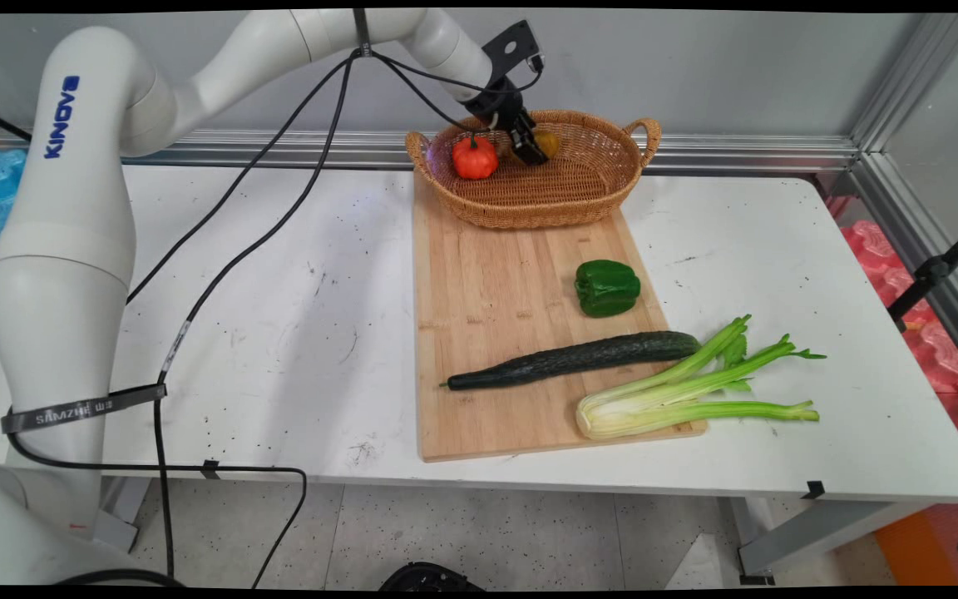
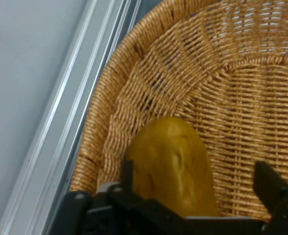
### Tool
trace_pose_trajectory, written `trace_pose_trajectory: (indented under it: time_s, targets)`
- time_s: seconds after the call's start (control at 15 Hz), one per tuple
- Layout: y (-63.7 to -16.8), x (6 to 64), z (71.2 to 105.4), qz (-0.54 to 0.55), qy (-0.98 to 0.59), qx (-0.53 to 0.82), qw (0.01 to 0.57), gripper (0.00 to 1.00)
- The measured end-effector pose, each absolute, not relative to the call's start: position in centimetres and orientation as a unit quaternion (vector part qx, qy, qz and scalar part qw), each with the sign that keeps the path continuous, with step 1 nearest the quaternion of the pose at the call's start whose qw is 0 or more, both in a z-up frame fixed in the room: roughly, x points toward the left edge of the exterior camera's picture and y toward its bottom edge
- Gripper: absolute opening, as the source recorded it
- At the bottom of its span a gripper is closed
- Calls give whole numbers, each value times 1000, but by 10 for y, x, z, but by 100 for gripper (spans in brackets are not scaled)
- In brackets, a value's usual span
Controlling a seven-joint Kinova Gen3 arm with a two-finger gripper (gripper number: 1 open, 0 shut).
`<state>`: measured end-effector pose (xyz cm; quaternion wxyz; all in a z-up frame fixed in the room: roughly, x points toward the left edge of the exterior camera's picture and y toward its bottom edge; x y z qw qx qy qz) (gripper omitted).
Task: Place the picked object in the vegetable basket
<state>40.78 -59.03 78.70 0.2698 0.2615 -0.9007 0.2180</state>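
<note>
My black gripper (image 1: 531, 146) reaches down into a wicker basket (image 1: 587, 195) at the far end of a wooden cutting board (image 1: 487, 274). It stands open around a yellow-brown potato (image 1: 549, 142) lying on the basket floor. In the hand view the potato (image 2: 175, 166) sits between the fingers of the gripper (image 2: 196, 169), against the left finger (image 2: 129, 171) and clear of the right one (image 2: 268, 181), with the basket wall (image 2: 148, 83) behind it. A red tomato (image 1: 475, 157) with a green stem rests in the basket's left part, just left of the gripper.
On the board lie a green bell pepper (image 1: 607, 287), a long dark cucumber (image 1: 575, 359) and a celery bunch (image 1: 687, 391) whose leaves hang over the board's right edge. Black cables (image 1: 263, 208) hang from the arm over the table's left half. The wall rail runs behind the basket.
</note>
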Motion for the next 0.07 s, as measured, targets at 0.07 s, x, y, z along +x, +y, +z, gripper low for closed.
trace_pose_trajectory:
  time_s: [0.07]
  targets:
    - [-590, 408, 786, 218, -901, 262, 269, 100]
